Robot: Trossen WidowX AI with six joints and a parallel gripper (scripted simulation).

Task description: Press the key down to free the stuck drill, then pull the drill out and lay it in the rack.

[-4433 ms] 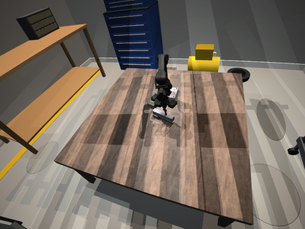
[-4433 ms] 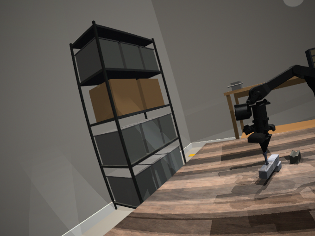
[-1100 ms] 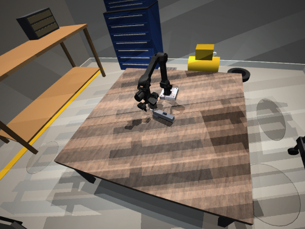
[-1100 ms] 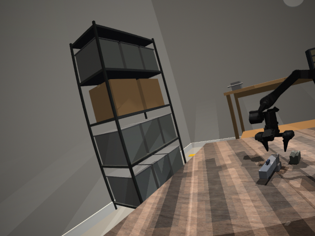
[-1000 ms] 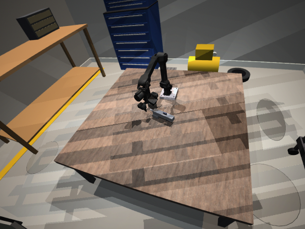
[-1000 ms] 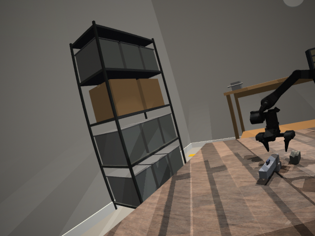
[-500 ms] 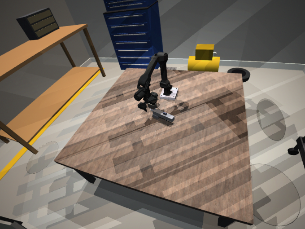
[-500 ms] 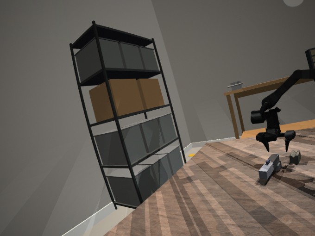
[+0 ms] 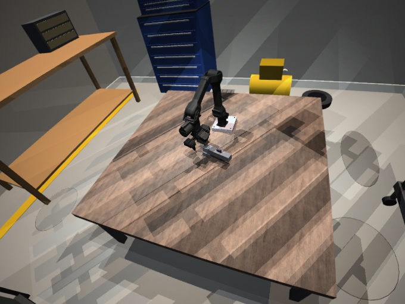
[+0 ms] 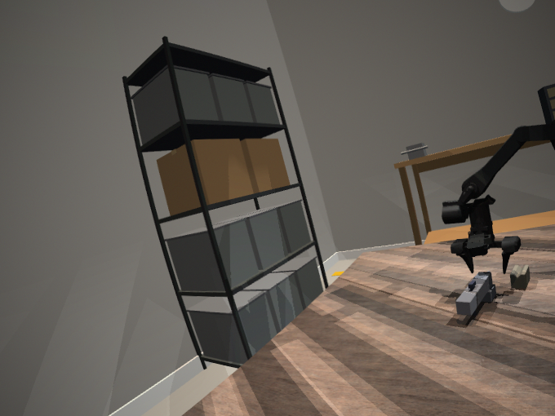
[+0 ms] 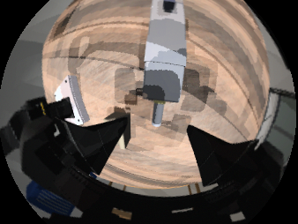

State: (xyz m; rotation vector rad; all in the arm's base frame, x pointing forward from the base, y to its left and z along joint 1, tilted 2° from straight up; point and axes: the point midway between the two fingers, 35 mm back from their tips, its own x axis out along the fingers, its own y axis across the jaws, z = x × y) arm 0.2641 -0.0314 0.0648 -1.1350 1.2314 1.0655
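Note:
A grey block-shaped holder point(image 9: 216, 154) point(image 10: 475, 293) point(image 11: 164, 53) stands on the table, with a small dark block, apparently the key point(image 9: 219, 150) point(image 10: 471, 285) point(image 11: 168, 5), on its top. The drill point(image 11: 157, 115) shows as a short silver rod sticking out of the holder's end in the wrist view. My gripper point(image 9: 200, 146) point(image 10: 488, 272) point(image 11: 158, 124) is open and empty above that end, one finger on each side of the rod's line. The rack point(image 10: 520, 278), a small beige notched block, stands beside the holder; in the wrist view it is mostly hidden behind one finger.
The arm's white base plate point(image 9: 232, 125) point(image 11: 78, 103) is bolted to the wooden table point(image 9: 229, 202) point(image 10: 340, 358), close behind the holder. Away from the table stand a blue drawer cabinet point(image 9: 174, 50), a workbench point(image 9: 65, 55) and tall shelving point(image 10: 206, 207).

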